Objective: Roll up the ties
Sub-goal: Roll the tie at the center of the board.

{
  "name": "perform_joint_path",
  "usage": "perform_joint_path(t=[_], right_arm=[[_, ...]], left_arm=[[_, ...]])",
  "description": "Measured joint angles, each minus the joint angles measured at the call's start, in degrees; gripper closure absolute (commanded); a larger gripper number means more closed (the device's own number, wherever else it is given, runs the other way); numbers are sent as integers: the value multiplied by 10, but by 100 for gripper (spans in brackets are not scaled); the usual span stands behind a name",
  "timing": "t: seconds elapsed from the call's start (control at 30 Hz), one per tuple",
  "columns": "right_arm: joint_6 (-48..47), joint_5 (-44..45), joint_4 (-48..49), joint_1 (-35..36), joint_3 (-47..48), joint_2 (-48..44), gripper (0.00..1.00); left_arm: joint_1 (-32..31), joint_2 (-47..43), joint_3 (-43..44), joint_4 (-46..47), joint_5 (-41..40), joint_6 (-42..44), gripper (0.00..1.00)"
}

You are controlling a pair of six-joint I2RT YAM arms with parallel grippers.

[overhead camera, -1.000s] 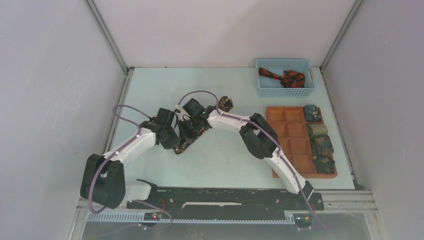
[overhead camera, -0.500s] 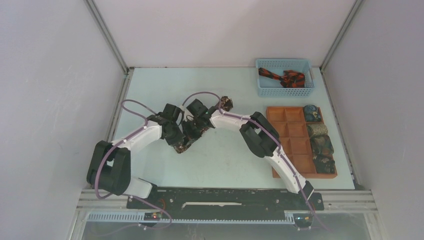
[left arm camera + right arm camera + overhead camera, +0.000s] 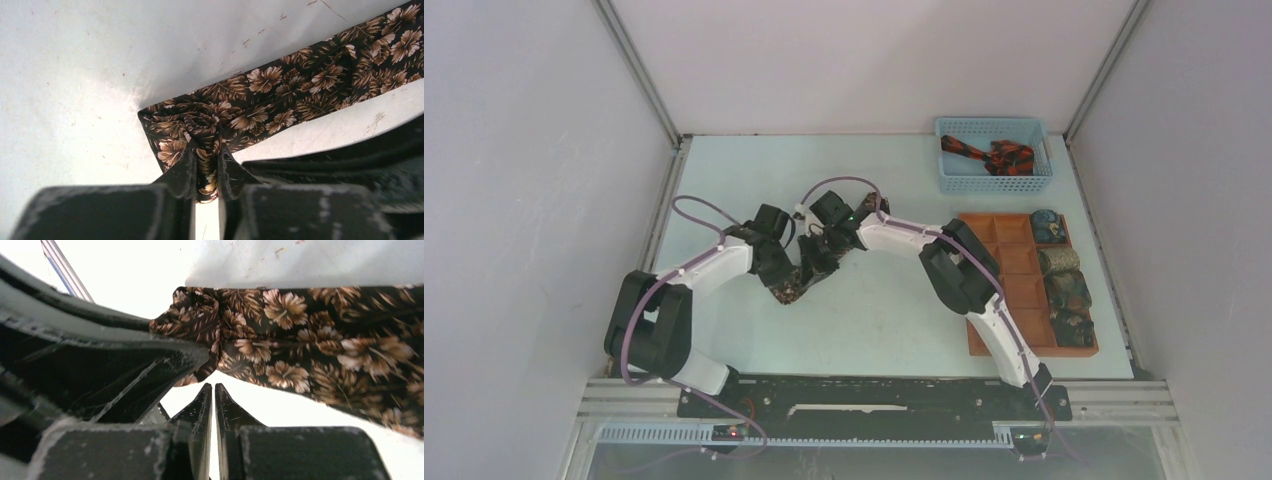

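Mid-counter (image 3: 894, 320), the left hand (image 3: 206, 152) grips the gathered end of the brown floral tie (image 3: 310, 85). Its fingers are clamped on a small bunched fold of cloth, seemingly the core from which a roll would be wound. The rest of the tie lies flat on the counter, leading away from that pinch and partly hidden under the two arms in the overhead view.

Just beside it, the right hand (image 3: 213, 390) hangs low over the counter with its fingers drawn all but together and no cloth between them. The tie's edge lies just beyond its tips, apart from them so far as its own camera shows. By this stance, the left hand appears to anchor the start while the right is placed to turn or guide the strip.

Farther right, the orange-brown tray (image 3: 1009, 262) holds four rolled ties (image 3: 1064, 290) in its right-hand column, one to a compartment. The compartments in view beside them are bare, a likely home for this one.

At the far edge, the blue basket (image 3: 954, 182) holds a black and red-orange tie (image 3: 994, 157), loose and unrolled, apparently awaiting its turn.
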Motion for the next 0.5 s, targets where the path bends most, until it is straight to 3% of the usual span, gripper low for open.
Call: perform_joint_path(t=[0.1,0.5], right_arm=[[-2,0,0,-8,-18,-23,92],[-2,-2,7,-30,-38,-40,92]], left_arm=[[0,1,1,5,-2,-1,68],[-3,-8,1,14,-11,-5,45]])
